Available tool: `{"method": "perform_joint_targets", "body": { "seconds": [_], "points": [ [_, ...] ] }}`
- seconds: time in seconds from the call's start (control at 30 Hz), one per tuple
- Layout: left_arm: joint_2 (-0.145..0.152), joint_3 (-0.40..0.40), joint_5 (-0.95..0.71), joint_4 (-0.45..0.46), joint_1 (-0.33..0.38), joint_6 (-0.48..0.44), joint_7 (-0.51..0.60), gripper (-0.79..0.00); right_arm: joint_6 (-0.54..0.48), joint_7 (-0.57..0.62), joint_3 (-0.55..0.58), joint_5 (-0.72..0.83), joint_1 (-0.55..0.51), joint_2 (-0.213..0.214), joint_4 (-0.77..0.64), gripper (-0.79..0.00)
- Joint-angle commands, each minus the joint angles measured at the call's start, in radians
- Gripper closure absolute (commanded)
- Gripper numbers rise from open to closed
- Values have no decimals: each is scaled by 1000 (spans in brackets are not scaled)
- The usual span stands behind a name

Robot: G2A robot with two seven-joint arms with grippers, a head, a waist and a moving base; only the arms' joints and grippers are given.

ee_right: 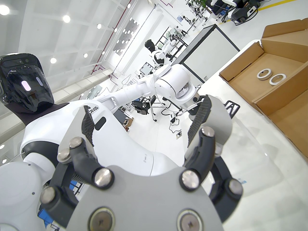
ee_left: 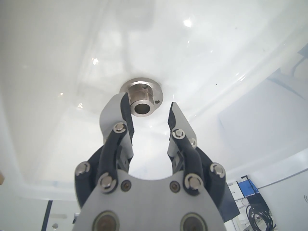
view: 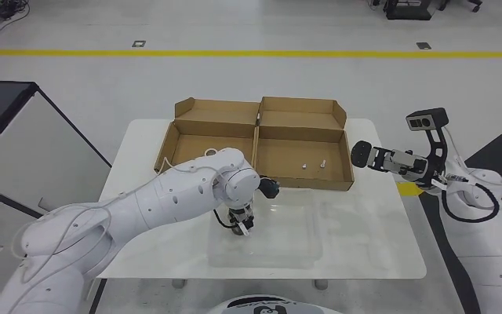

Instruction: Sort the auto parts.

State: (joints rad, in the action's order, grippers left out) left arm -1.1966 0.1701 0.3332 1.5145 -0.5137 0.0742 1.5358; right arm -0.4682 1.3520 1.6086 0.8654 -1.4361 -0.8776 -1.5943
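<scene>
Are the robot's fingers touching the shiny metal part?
Cannot tell. In the left wrist view, one finger overlaps the metal part with no gap showing, but it may just sit in front; the other finger is clearly apart.

Bright overhead light is flooding the glossy white table (view: 369, 235); round white ceiling lamps (ee_right: 66, 18) are shining in rows; glare spots (ee_left: 187, 22) are glinting on the clear plastic tray (ee_left: 60, 61), at six o'clock from the brown cardboard boxes (view: 290, 161); the silver flanged metal bushing (ee_left: 142, 97) is gleaming; straight lines are bowing near wrist-view edges.
</scene>
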Motion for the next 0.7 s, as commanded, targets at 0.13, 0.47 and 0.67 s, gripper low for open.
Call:
{"method": "perform_joint_targets", "body": {
  "seconds": [0.13,0.47,0.67],
  "points": [
    [-5,0,-11,-1,4,-37,0,-342,0,0,0,0,0,0,0,-785],
    [0,10,24,8,6,-47,0,-363,0,0,0,0,0,0,0,-785],
    [11,0,81,43,2,-120,0,-372,0,0,0,0,0,0,0,-785]
  ]
}}
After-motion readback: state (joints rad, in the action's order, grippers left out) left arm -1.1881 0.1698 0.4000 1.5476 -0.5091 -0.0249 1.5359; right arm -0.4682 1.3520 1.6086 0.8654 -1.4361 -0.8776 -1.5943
